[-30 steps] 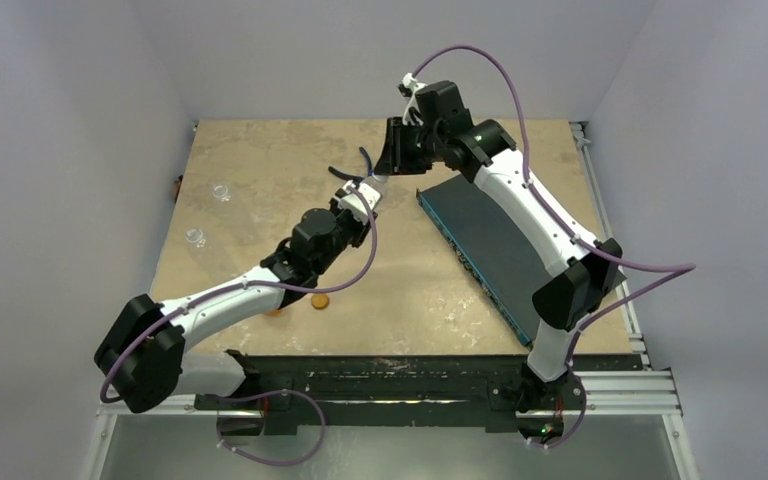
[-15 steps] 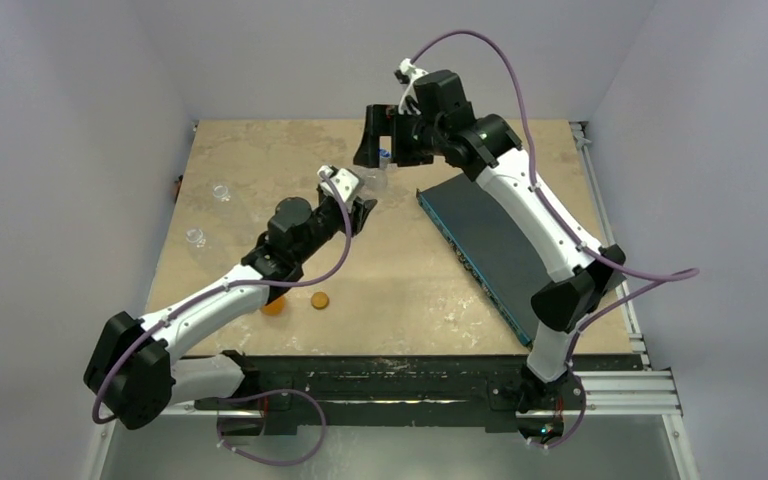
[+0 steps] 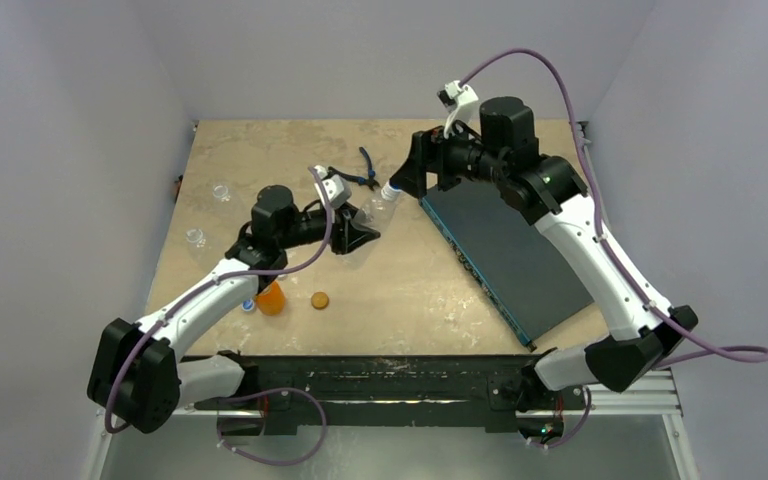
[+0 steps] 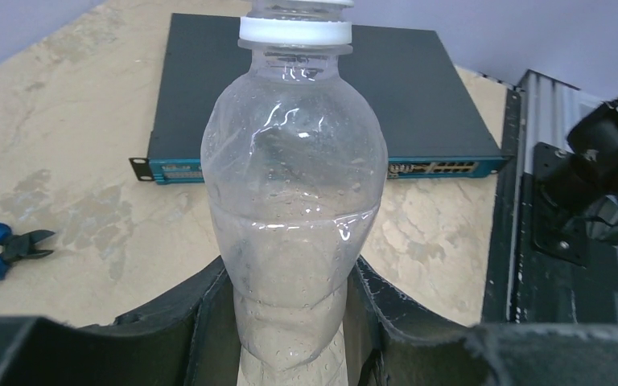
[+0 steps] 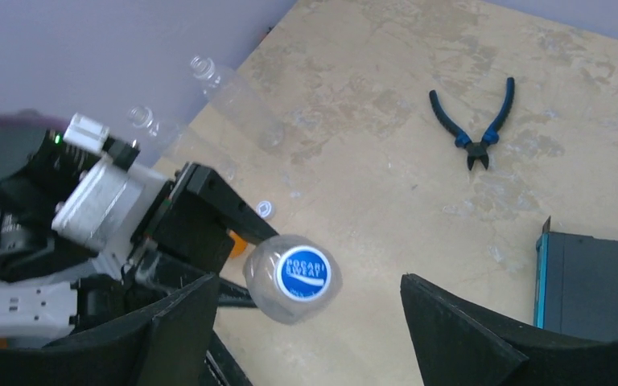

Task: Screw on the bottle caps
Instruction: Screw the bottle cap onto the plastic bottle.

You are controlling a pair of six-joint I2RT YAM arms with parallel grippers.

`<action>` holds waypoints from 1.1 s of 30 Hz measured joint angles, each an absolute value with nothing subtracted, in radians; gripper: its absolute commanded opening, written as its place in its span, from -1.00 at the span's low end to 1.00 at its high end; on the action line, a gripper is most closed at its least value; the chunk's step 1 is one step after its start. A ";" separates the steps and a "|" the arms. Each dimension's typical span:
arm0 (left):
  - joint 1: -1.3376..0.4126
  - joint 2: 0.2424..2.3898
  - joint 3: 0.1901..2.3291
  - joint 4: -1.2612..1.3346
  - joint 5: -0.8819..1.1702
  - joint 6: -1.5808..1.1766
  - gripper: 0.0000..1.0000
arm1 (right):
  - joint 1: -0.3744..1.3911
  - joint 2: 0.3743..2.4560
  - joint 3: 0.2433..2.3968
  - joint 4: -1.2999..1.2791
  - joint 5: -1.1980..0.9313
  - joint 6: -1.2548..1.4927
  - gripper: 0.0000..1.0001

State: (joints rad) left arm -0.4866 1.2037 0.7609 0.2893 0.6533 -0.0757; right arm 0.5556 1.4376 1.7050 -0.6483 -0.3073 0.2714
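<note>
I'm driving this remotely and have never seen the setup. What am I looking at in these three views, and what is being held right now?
These are two white robot arms, each ending in a two-finger gripper. The wide picture looks down from above and behind them; the other two come from a camera on each wrist. The left gripper is shut on a clear plastic bottle topped with a white screw cap. The right gripper is open, its fingers either side of that cap, not touching it. On the beige table lie blue-handled pliers, a flat dark network box, a small orange bottle, a flat orange-brown cap and more clear bottles.
</note>
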 measured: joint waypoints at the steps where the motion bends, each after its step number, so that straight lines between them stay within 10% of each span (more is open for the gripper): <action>1: -0.468 1.201 0.759 0.288 0.696 -0.080 -1.00 | 0.550 1.418 1.679 -0.640 -0.337 0.255 0.58; 33: -0.421 1.183 0.682 0.404 1.046 -0.184 -1.00 | 0.583 1.337 1.478 -0.558 -0.648 0.144 -0.06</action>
State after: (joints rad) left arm -0.4210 1.1831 0.6823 0.4038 1.0458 -0.1844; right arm 0.5827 1.3369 1.4784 -0.5579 -0.6479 0.1444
